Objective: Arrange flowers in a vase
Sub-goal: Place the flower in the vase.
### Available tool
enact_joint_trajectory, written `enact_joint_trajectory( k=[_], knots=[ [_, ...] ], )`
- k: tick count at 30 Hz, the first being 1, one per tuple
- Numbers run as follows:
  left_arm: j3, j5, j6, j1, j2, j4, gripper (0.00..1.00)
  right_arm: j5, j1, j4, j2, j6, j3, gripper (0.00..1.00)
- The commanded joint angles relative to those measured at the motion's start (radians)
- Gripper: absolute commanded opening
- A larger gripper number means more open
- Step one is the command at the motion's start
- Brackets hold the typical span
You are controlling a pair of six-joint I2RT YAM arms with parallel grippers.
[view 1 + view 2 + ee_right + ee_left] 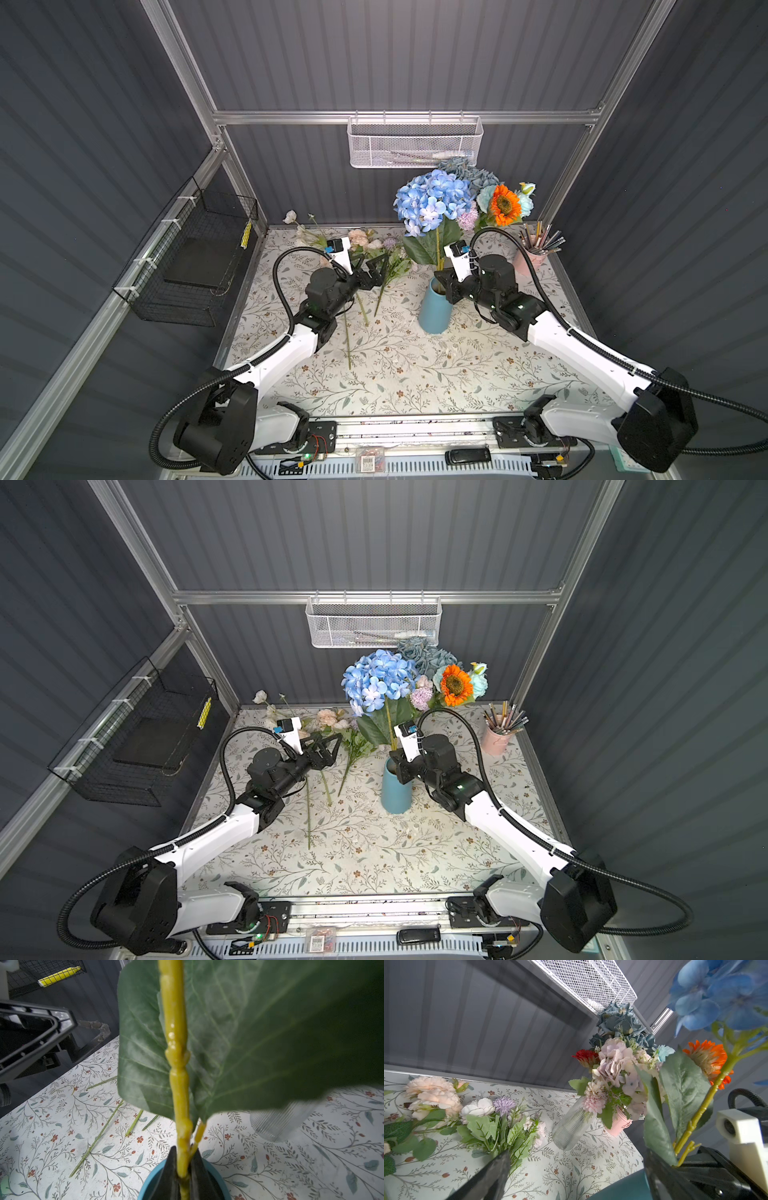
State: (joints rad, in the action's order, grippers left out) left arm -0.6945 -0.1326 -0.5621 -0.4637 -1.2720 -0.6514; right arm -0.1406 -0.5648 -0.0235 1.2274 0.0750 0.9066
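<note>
Right wrist view is filled by the blue hydrangea [176, 1064]. Its knobbly yellow-green stem runs straight up out of the right gripper [184, 1159], whose two black fingers are pinched tight on it just above the rim of the blue vase [149, 1180]. The flower's long axis is upright, with the bloom at the top and the cut end pointing down into the vase mouth. Here the big leaves blur and cover much of the frame, the bloom is cut off above, and the stem's lower tip is lost between the fingers. In both top views the blue head [432, 203] [376, 679] stands high over the vase [434, 316], near the middle of the patterned table [415, 374]. It hides most of what is behind it. The ribbed glass vase [569, 1124] shows only in the wrist views, its mixed bouquet in the top views too. The right arm reaches forward and inward from its near corner, wrist level, with the gripper [446, 286] at the vase mouth. The left gripper [374, 270] is stretched out high with its fingers spread wide and holding nothing, well above the loose bunches [494, 1109] lying on the table. It does not touch them.
</note>
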Motion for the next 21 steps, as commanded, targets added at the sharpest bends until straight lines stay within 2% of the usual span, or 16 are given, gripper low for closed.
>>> enact_joint_trajectory(
  k=[1, 7, 9, 11, 21],
  knots=[
    [-0.005, 0.038, 0.006, 0.0, 0.019, 0.03, 1.0, 0.015, -0.009, -0.039, -0.005, 0.032, -0.015, 0.05],
    [-0.004, 0.137, 0.015, 0.0, 0.046, 0.147, 1.0, 0.029, -0.009, -0.018, -0.017, 0.028, -0.019, 0.3],
    [-0.001, 0.157, 0.015, 0.006, 0.053, 0.188, 1.0, 0.033, -0.01, -0.008, -0.023, 0.023, -0.016, 0.45],
    [-0.002, 0.166, 0.011, 0.017, 0.059, 0.235, 1.0, 0.041, -0.01, 0.007, -0.034, 0.017, -0.01, 0.54],
    [0.037, 0.295, -0.023, 0.07, 0.09, 0.527, 1.0, 0.107, -0.007, 0.007, -0.186, 0.003, -0.034, 0.77]
  ],
)
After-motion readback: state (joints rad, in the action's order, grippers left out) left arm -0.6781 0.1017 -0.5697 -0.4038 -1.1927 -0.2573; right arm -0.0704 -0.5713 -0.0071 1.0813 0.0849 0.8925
